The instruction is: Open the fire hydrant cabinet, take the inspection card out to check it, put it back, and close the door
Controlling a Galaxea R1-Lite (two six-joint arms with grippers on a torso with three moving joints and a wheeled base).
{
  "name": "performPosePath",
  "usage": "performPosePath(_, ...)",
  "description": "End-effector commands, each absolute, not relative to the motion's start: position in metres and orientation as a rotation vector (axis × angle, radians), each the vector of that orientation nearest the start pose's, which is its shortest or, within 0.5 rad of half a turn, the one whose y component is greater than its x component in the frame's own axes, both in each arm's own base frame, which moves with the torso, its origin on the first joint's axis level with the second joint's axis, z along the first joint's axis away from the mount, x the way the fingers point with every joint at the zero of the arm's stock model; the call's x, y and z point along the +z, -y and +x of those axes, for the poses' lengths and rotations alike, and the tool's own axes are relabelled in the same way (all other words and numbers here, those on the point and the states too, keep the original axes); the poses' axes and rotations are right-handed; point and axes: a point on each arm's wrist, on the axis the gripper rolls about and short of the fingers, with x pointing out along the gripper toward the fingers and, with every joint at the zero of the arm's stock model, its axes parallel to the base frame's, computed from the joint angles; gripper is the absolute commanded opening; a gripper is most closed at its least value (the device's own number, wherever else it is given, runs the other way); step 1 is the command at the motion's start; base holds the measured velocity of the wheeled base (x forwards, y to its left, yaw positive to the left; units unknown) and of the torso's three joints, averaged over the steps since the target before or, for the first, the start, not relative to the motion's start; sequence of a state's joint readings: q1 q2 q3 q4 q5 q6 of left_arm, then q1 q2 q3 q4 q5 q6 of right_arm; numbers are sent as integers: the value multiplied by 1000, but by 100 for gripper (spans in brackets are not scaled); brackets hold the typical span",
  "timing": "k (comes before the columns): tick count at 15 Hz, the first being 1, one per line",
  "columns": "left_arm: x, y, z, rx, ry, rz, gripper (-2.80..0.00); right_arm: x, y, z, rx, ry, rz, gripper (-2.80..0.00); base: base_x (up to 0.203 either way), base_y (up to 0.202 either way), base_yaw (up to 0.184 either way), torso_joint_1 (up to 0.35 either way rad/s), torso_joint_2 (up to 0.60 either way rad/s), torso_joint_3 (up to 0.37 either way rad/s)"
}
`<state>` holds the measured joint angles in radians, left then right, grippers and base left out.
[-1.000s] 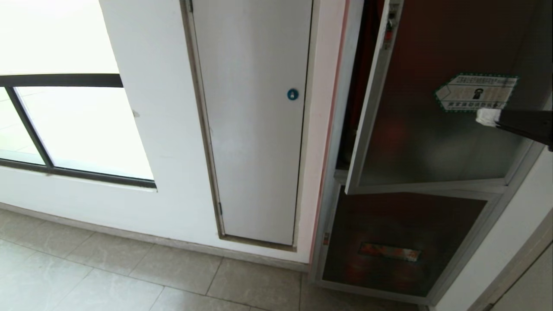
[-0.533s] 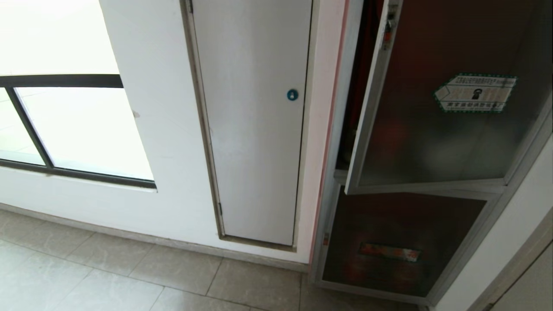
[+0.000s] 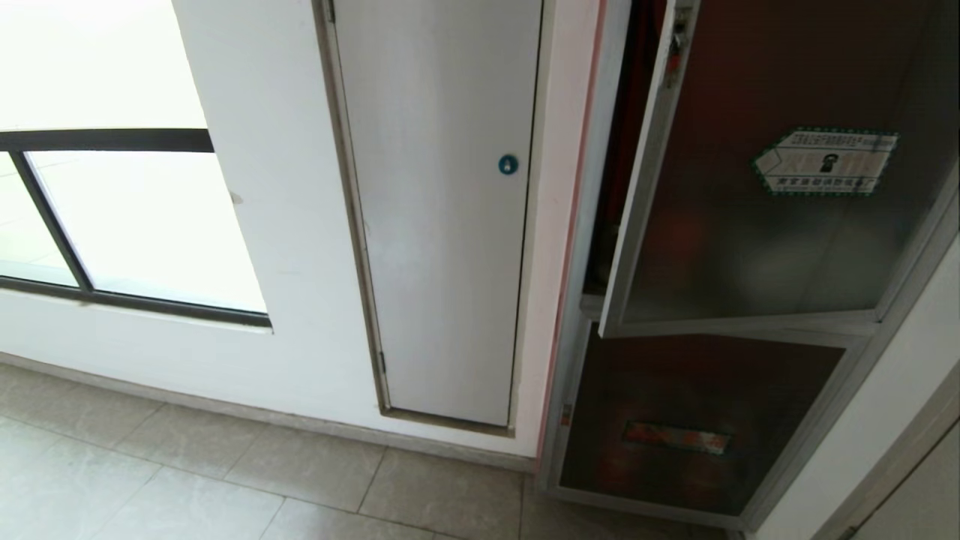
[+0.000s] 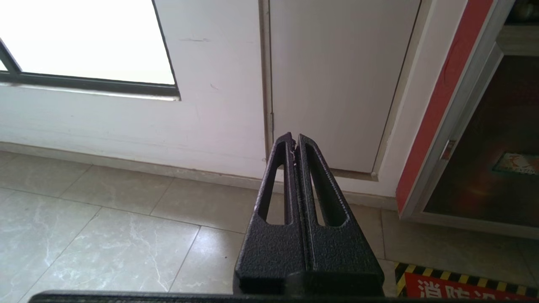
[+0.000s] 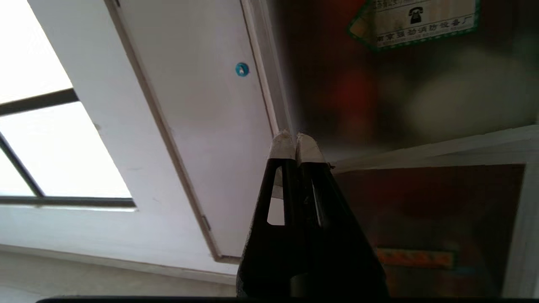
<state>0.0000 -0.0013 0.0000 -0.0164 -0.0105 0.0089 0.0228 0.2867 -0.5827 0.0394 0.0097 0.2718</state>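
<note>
Fire hydrant cabinet (image 3: 600,315) stands right of grey-white door (image 3: 442,225). Cabinet's door (image 3: 750,225) ajar, swung outward from cabinet frame, sticker (image 3: 825,161) on glass. Inspection card not visible. Right gripper (image 5: 296,141) clamped empty, pointing at door's lower corner. Left gripper (image 4: 294,141) clamped empty, low, left of cabinet.

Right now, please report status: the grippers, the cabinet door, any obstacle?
Left gripper shut, parked low. Right gripper shut, empty, off the door. Door ajar, not closed. Inspection card not visible. No obstacle seen.
</note>
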Motion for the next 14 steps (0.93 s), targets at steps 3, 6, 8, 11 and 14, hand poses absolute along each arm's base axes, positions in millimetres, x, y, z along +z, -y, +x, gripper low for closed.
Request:
performPosePath(3,76,0,-22,-11,11,9,-280,185,0,-54,52,258,158,-280,0,0,0,0,0,0)
performPosePath(6,76,0,-22,-11,11,9,-280,148,0,-52,40,233,66,-280,0,0,0,0,-1,10)
performPosePath(8,76,0,-22,-11,11,9,-280,129,0,-44,31,183,14,-280,0,0,0,0,0,0)
performPosePath(11,76,0,-22,-11,11,9,-280,103,0,-32,30,104,6,-280,0,0,0,0,0,0)
performPosePath(14,76,0,-22,-11,11,9,-280,85,0,-24,28,77,5,-280,0,0,0,0,0,0)
